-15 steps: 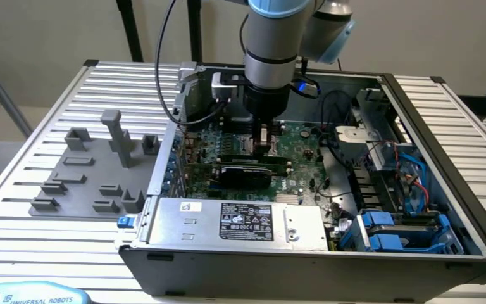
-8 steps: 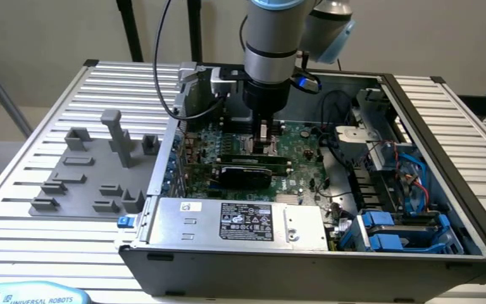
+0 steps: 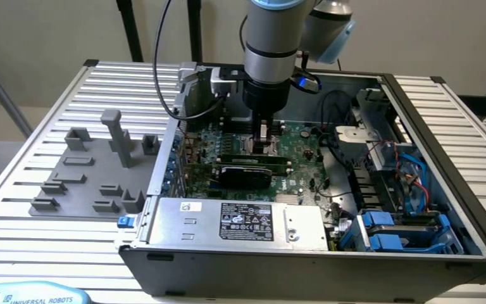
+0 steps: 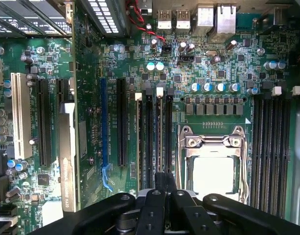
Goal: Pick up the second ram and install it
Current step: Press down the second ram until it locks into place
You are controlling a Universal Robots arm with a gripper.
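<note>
No ram in claw (image 4: 162, 196), claw shut on nothing, above mobo (image 4: 213, 73) slots

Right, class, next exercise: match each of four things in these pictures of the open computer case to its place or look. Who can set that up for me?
Things:
1. gripper
2. CPU socket
3. grey fixture blocks
4. power supply

Places or looks:
A. on the motherboard, between two banks of black memory slots
B. silver box with a label, along the case's near wall
C. low over the motherboard, inside the open case
D. on the slatted table outside the case, at the exterior view's left

Pairs: 1-C, 2-A, 3-D, 4-B
</note>
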